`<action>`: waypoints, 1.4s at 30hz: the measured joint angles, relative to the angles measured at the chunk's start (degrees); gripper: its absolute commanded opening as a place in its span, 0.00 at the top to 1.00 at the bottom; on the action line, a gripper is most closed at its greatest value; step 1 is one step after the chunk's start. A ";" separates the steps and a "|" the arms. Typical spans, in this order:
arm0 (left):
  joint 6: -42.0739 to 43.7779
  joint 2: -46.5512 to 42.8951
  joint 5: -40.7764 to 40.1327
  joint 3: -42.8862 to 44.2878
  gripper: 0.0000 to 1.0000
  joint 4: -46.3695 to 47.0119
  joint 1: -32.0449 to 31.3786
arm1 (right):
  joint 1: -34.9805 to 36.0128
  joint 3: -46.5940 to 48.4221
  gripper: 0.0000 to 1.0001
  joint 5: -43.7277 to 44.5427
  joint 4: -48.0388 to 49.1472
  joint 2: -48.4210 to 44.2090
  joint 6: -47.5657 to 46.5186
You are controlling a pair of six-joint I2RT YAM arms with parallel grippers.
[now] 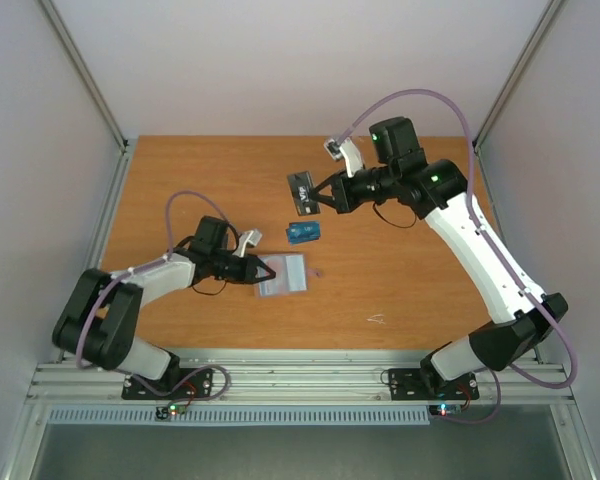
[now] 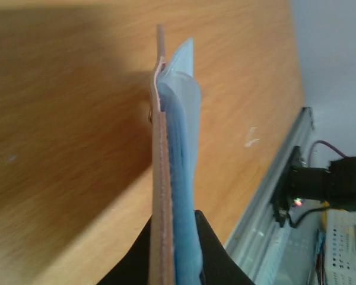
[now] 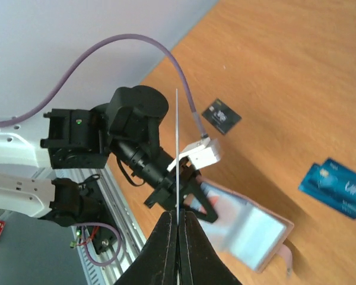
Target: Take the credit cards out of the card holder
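Left gripper (image 1: 260, 271) clamped on the opened card holder (image 1: 285, 272), right gripper (image 1: 317, 195) pinching 1 card (image 1: 302, 192) farther back, a few blue cards (image 1: 303, 232) flat on the worktop (image 1: 400, 260) between them

Middle of the tabletop (image 1: 180, 180) is pretty crowded: dark card (image 1: 302, 192), blue cards (image 1: 303, 232) and open card holder (image 1: 283, 272) sit near each other. Far-left corner and the near edge's middle stretch give easy passage.

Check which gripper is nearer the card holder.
Left. The left gripper is shut on one edge of the card holder. The right gripper, clamping a card, is raised farther back, past the blue cards.
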 measured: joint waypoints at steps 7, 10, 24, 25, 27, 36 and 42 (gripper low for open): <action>-2.05 6.40 -11.85 -4.74 0.33 2.21 0.00 | 0.00 -7.17 0.99 2.25 0.79 -3.15 2.14; -2.78 3.82 -14.80 -5.01 0.26 2.78 -0.09 | 0.00 -7.26 0.99 3.50 1.51 -3.91 3.19; 16.85 -37.90 -19.34 0.22 0.21 -9.40 -0.07 | -0.02 17.90 0.99 4.20 -9.07 6.16 5.46; 19.69 -40.26 -21.46 1.73 0.23 -9.09 -0.17 | -0.02 17.70 0.99 4.48 -8.85 6.08 7.54; 23.43 -42.64 -26.91 6.45 0.30 -9.35 -0.28 | -0.02 14.12 0.99 5.60 -5.33 4.52 13.05; 31.85 -39.30 -26.75 20.59 0.29 -7.04 -4.37 | 3.32 -6.58 0.99 12.72 17.73 -3.26 42.58; 72.57 -35.47 -31.17 12.22 0.24 8.83 -16.22 | 7.63 -7.02 0.99 16.92 22.34 -4.59 49.81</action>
